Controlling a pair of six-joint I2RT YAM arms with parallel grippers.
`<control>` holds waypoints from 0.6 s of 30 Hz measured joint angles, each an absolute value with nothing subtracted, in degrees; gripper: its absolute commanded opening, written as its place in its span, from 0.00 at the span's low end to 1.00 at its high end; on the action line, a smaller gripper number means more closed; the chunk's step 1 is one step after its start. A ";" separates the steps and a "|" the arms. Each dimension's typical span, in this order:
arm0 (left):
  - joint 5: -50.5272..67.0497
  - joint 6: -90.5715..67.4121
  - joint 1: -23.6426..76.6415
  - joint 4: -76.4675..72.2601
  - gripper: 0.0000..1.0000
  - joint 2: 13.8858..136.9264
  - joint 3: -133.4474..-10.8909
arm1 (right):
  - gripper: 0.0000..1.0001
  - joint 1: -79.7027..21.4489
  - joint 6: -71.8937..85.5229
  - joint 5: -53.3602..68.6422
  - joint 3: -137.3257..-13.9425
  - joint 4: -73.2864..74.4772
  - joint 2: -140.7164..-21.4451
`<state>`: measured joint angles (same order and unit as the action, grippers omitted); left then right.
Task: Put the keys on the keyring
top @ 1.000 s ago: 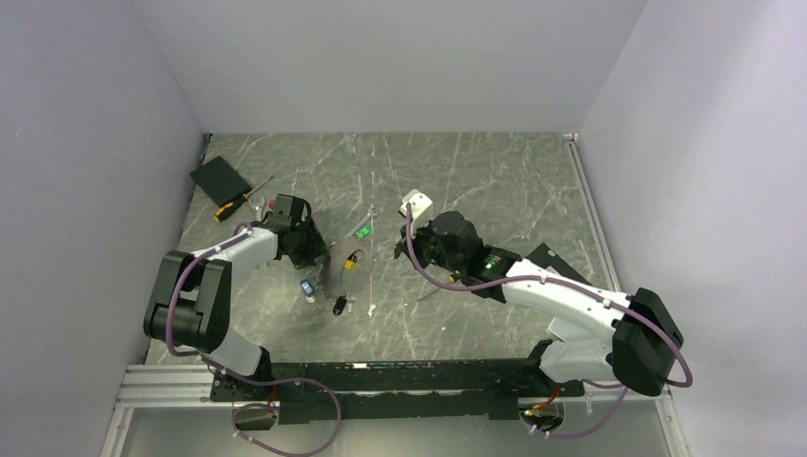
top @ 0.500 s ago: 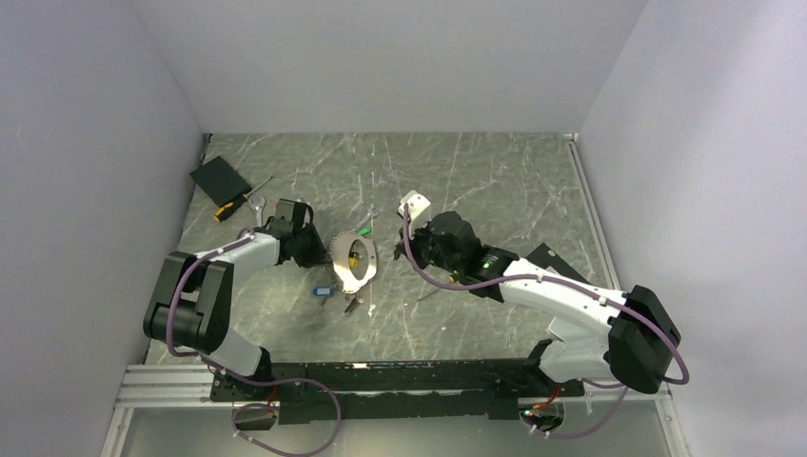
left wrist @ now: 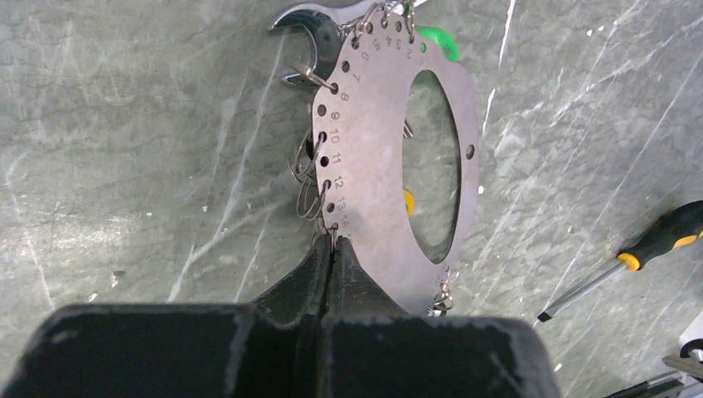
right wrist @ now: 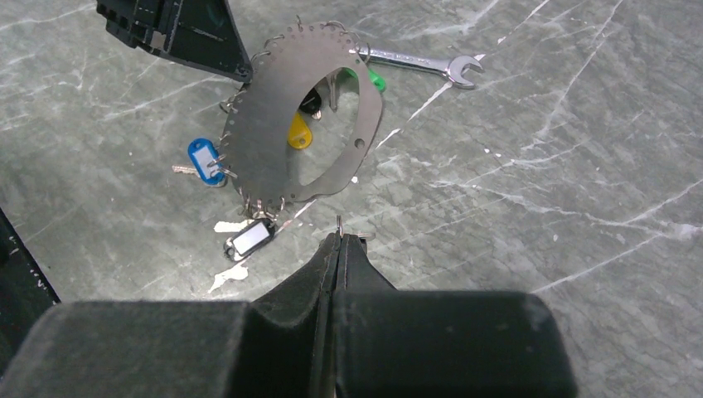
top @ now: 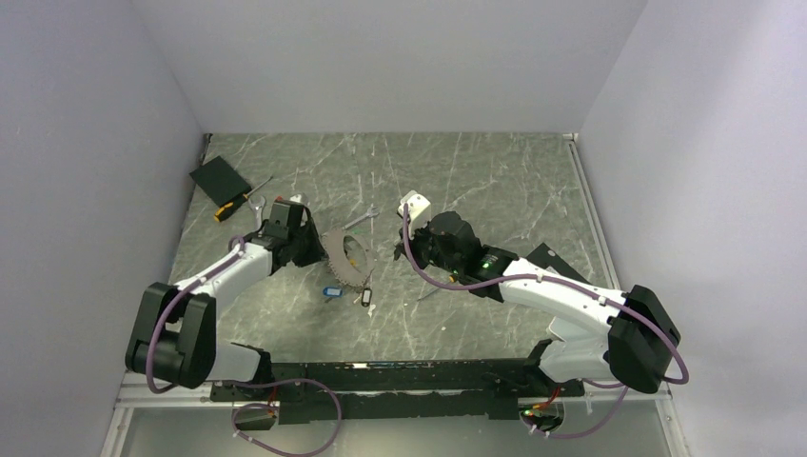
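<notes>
The keyring (left wrist: 373,191) is a flat silver oval plate with numbered holes round its rim and a large opening. My left gripper (left wrist: 333,239) is shut on its near edge and holds it tilted up off the table (top: 335,257). Keys hang from it on small wire rings: a blue one (right wrist: 201,159) and a black one with a white label (right wrist: 249,239) lie below its rim. A yellow one (right wrist: 299,133) shows through the opening and a green one (right wrist: 375,80) lies behind it. My right gripper (right wrist: 339,234) is shut on nothing, just right of the keyring (right wrist: 265,141).
A silver wrench (right wrist: 423,62) lies just beyond the keyring. An orange-and-black screwdriver (top: 233,205) and a flat black pad (top: 219,177) sit at the back left. Grey walls close the table on three sides.
My left gripper has shut on the keyring's edge and tipped it up. The blue and black keys slid right. The right arm has held still.
</notes>
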<state>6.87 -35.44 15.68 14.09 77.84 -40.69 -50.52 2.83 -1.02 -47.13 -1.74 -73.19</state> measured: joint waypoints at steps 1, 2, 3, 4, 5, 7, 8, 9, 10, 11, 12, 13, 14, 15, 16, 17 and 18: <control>6.42 -35.07 15.92 14.48 0.00 77.23 -40.64 | 0.00 -50.52 2.83 -0.99 -47.13 -1.74 -73.19; 6.07 -34.81 16.12 14.76 0.00 76.71 -40.60 | 0.00 -50.52 2.83 -0.99 -47.13 -1.74 -73.19; 5.67 -34.52 16.32 15.09 0.00 76.29 -40.60 | 0.00 -50.52 2.83 -1.02 -47.13 -1.74 -73.19; 5.17 -34.22 16.53 15.51 0.00 75.90 -40.60 | 0.00 -50.52 2.83 -0.99 -47.13 -1.72 -73.19; 4.56 -34.00 16.86 16.05 0.00 75.37 -40.60 | 0.00 -50.52 2.83 -0.99 -47.13 -1.72 -73.19; 2.81 -33.61 17.43 17.58 0.00 73.80 -40.60 | 0.00 -50.52 2.83 -0.99 -47.13 -1.72 -73.19; 1.52 -33.41 17.80 18.92 0.00 72.49 -40.71 | 0.00 -50.52 2.83 -1.02 -47.13 -1.72 -73.19; 0.38 -33.17 18.09 20.38 0.00 71.31 -41.08 | 0.00 -50.52 2.83 -0.99 -47.13 -1.72 -73.19; -0.64 -32.95 18.28 21.87 0.00 70.22 -41.69 | 0.00 -50.52 2.83 -1.02 -47.13 -1.69 -73.19; -1.85 -32.51 18.55 23.57 0.00 69.28 -42.83 | 0.00 -50.52 2.85 -1.02 -47.13 -1.72 -73.19; -2.96 -32.10 18.74 25.30 0.00 68.66 -44.31 | 0.00 -50.52 2.87 -1.02 -47.13 -1.72 -73.19; -4.21 -31.68 18.98 27.35 0.00 68.18 -46.59 | 0.00 -50.52 2.98 -1.04 -47.13 -1.72 -73.19; -5.13 -30.98 19.09 28.84 0.00 67.96 -48.69 | 0.00 -50.52 3.03 -1.04 -47.13 -1.74 -73.19; -6.28 -30.30 19.25 30.57 0.00 67.83 -51.40 | 0.00 -50.52 3.09 -1.06 -47.13 -1.74 -73.17; -7.07 -29.36 19.33 31.77 0.00 67.83 -53.56 | 0.00 -50.52 3.20 -1.06 -47.13 -1.76 -73.12; -7.92 -27.94 19.44 33.69 0.00 67.85 -56.34 | 0.00 -50.52 3.27 -1.08 -47.11 -1.78 -73.06; -8.69 -26.48 19.57 35.68 0.00 68.12 -59.22 | 0.00 -50.52 3.36 -1.13 -47.07 -1.83 -72.93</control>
<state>-8.69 -26.48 19.57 35.68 68.12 -59.22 -50.52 3.36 -1.13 -47.07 -1.83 -72.93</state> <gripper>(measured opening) 0.014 0.010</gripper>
